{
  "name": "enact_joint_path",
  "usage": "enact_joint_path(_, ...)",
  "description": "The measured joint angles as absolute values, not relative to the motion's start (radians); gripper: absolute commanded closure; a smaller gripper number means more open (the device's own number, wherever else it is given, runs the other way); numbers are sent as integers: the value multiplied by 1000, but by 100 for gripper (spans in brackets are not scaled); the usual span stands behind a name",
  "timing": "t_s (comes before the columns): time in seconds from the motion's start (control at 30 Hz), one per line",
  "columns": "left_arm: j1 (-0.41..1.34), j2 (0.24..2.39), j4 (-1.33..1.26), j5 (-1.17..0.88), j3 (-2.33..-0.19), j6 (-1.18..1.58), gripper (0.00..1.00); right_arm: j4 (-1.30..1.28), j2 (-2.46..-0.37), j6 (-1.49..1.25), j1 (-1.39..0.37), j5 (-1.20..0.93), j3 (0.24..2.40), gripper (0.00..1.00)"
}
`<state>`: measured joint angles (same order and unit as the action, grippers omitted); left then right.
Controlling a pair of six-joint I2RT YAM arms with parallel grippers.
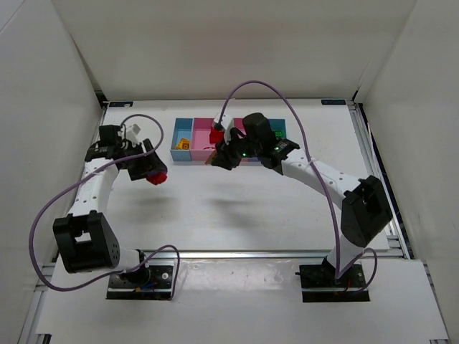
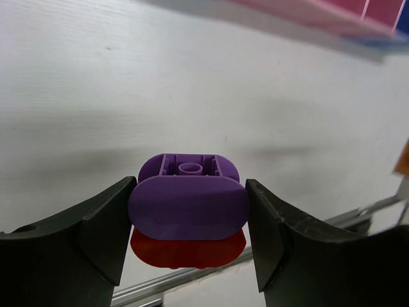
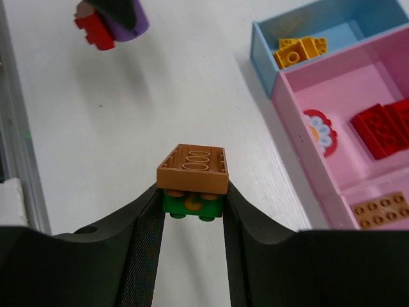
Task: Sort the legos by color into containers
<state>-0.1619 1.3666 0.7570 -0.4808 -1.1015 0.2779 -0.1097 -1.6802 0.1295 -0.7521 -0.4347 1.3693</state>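
My left pincer (image 2: 190, 198) is clenched on a purple lego (image 2: 188, 211), one finger on each rounded end. A red lego (image 2: 188, 251) is stuck under it, so it's a 2-pc stack. It hangs above the bare table (image 2: 128, 96), off to the left of the tray (image 1: 192, 159) and apart from it.

My right pincer (image 3: 193, 192) is clamped tight on a green lego (image 3: 192, 206). An orange-brown lego (image 3: 193, 165) sits on top of it, hollow underside up. This stack is over the table, just beside the tray's near edge in the top view, not inside any compartment.

Tray contents per right wrist cam:
- The light blue compartment (image 3: 271, 29) has a yellow lego (image 3: 300, 50).
- The pink compartment (image 3: 358, 83) next to it has 2 red legos (image 3: 381, 130) and a flower-print piece (image 3: 319, 132) by its wall.
- The next pink section (image 3: 348, 192) has a tan plate (image 3: 381, 210) lying flat.

Part of the rest of the tray is hidden behind my right arm in the top cam, so I can't tell what's in that part, but a green lego shows at the far right end.
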Motion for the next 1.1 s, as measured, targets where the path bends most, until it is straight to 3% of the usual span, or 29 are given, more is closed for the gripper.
enact_joint_path(0.53, 392, 1564, 820, -403, -1141, -125, 77, -200, -1557, 294, -633, -474, 1292, 100)
enact_joint_path(0.63, 419, 1606, 820, -417, -1145, -158, 74, -241, -1517, 312, -593, -516, 1276, 100)
enact_joint_path(0.87, 429, 1702, 818, -427, -1155, -179, 56, -310, -1371, 376, -510, -593, 1187, 100)
enact_joint_path(1.1, 447, 1711, 787, -416, -1156, -154, 51, -366, -1325, 407, -496, -630, 1148, 100)
